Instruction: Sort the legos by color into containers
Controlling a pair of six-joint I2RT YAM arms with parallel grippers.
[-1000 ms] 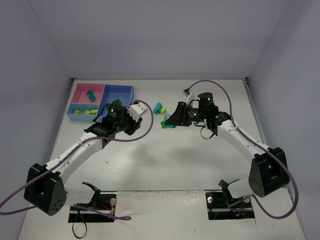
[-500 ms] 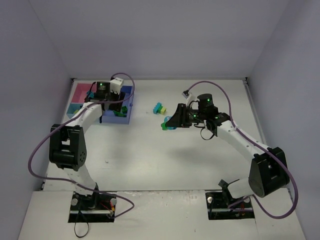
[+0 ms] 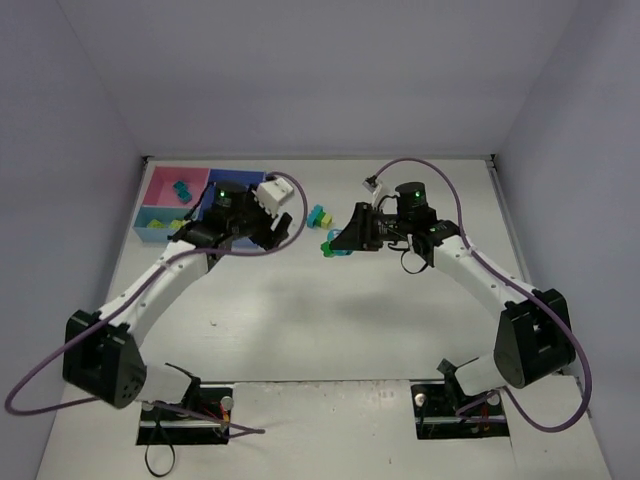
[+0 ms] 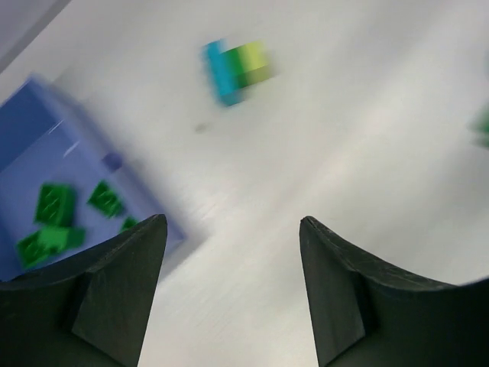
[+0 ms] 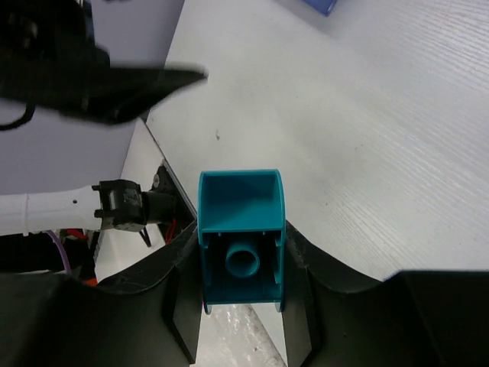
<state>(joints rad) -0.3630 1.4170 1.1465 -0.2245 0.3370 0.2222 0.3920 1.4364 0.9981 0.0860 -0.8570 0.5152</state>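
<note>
- Pinching a teal brick (image 5: pixel 241 200) snugly side to side in the right gripper (image 5: pixel 241 256), hollow underside toward the wrist camera, lifted off the table (image 5: pixel 367 115) near its middle.
- Gaping wide and carrying nothing in the left gripper (image 4: pixel 231 225), just beside a corner of the blue tray (image 4: pixel 46 145).
- Probably bound for the pink tray (image 3: pixel 160 182), given a teal piece (image 3: pixel 182 190) already there. Could clip the left arm on the way, stretched right between brick and trays.
- Could lose the brick from so small a hold if swung fast, or drop it short among the greens in the blue tray.
- Could also nudge the loose teal, green and lime stack (image 3: pixel 327 247) lying on the table.
- Only from above: all three trays together, lime pieces (image 3: pixel 180 224) in the light-blue tray (image 3: pixel 150 235), spacing of the arms.
- Only from the left wrist: green bricks (image 4: pixel 53 222) inside the blue tray, hidden overhead by the arm, though blurred.
- Only from the right wrist: plain contact of both fingers on the brick.
</note>
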